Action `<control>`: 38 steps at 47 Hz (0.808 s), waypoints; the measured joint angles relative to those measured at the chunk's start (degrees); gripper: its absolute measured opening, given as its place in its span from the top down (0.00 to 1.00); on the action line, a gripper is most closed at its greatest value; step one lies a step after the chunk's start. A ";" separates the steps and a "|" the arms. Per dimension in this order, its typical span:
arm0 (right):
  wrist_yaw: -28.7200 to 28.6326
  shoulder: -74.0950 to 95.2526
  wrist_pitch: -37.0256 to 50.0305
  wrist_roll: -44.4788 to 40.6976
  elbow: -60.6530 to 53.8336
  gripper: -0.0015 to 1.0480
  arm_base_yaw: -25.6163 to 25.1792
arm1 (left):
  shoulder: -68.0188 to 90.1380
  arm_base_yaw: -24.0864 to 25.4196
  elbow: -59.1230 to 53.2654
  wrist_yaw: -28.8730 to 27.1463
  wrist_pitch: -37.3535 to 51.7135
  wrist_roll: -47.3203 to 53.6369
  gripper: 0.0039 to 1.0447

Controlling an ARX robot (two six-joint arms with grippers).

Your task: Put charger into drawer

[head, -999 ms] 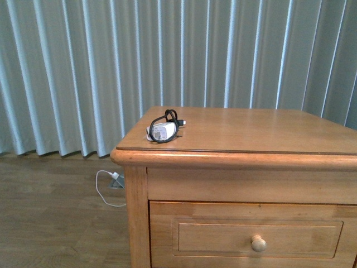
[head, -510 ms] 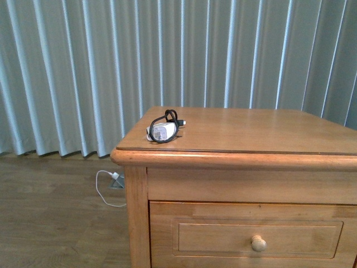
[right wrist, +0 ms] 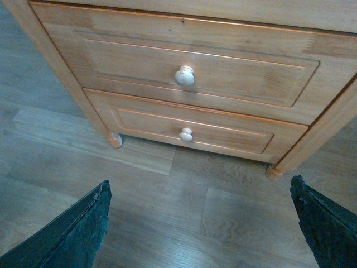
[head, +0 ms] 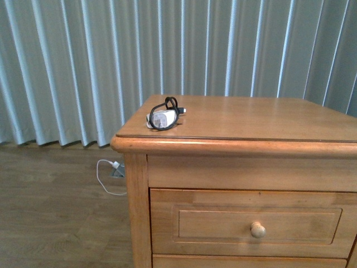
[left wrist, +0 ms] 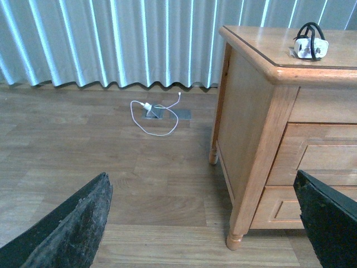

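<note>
Small white rectangular charger (head: 163, 119) with a thin black cable looped round it: lying on the light-brown wooden cabinet top (head: 268, 120), near its ten o'clock corner in the front view, well apart from both grippers. Wide light-brown wooden drawer (head: 212, 223) with recessed panel front and small round wooden knob (head: 257, 229): closed, at six o'clock beneath the top, with a second similar drawer (right wrist: 234, 133) under it. Left gripper (left wrist: 201, 177) and right gripper (right wrist: 199, 182): each with dark fingers spread wide and nothing between them, over the wood-plank floor (left wrist: 83, 151); a thin white cable with plug (head: 109, 178) lies at eight o'clock from the cabinet.
</note>
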 joint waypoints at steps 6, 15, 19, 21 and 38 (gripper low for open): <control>5.84 13.00 6.54 1.62 5.03 0.08 4.81 | 0.00 0.00 0.00 0.00 0.00 0.00 0.06; 12.48 29.88 12.35 5.70 12.74 0.08 9.77 | 0.00 0.00 0.00 0.00 0.00 0.00 0.06; 15.58 38.23 14.29 7.19 17.73 0.08 11.32 | 0.00 0.00 0.00 0.00 0.00 0.00 0.06; 16.83 41.53 14.91 7.41 20.00 0.08 11.61 | 0.00 0.00 0.00 0.00 0.00 0.00 0.06; 20.13 55.63 16.59 8.37 32.89 0.08 10.23 | 0.00 0.00 0.00 0.00 0.00 0.00 0.06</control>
